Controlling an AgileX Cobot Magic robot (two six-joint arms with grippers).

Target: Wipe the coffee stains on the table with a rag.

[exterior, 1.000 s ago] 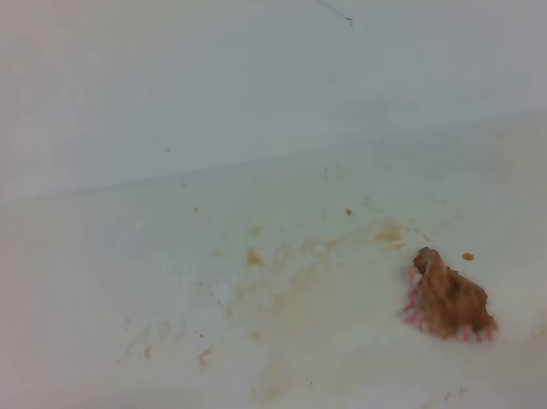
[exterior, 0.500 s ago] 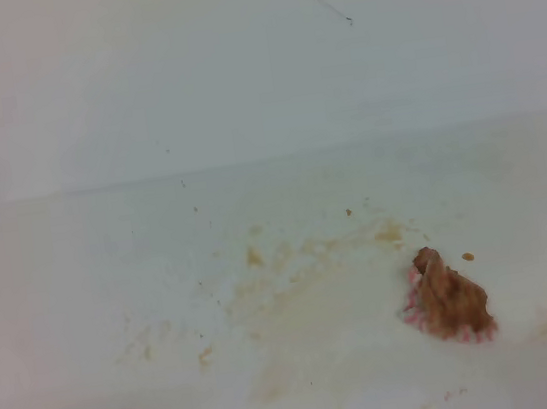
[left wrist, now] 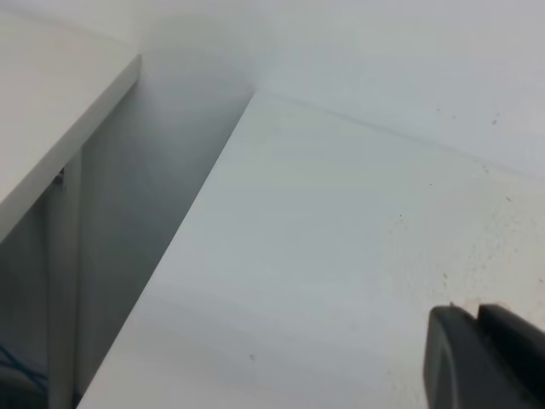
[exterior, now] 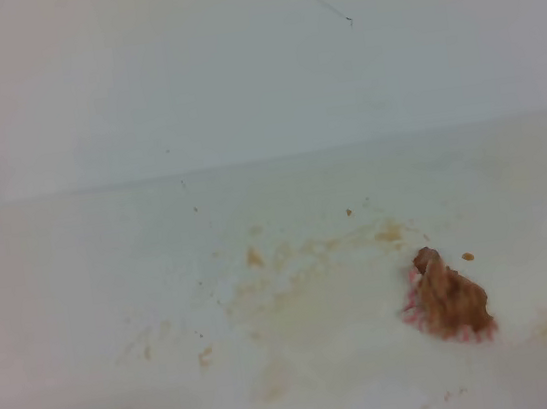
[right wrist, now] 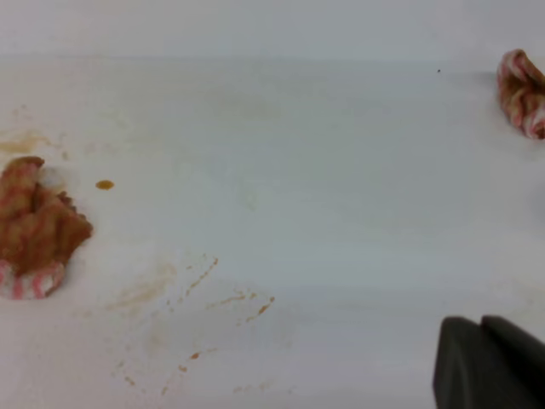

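Well, my biggest thing is the table (exterior: 87, 320), white and matte, filling all three views. Spread over its middle are the coffee stains (exterior: 293, 273): no puddle any more, only thin tan smears and specks, with more faint streaks near the front left of my right wrist view (right wrist: 213, 298). The rag (exterior: 445, 298) lies loose on the right part of the table, bunched, soaked brown on top with its pink-and-white stripes showing at the hem. It sits at the right end of the smeared patch, one small brown drop (exterior: 468, 256) just beside it. A second striped cloth (right wrist: 521, 92) lies well apart from it, at the far right edge of the right wrist view.

Neither arm shows in the high view. The right gripper (right wrist: 481, 362) hangs well clear of the rag, fingers pressed together on nothing. The left gripper (left wrist: 477, 354) peeks in over the clean left side; its fingertips look nearly together, but I cannot tell for certain.

I judge the wiping mostly done and the rag set down. If I want the residue gone, the next move calls for opening the right fingers, reaching left to the rag and pinching its peak.

No containers are in view, so nothing to report there.
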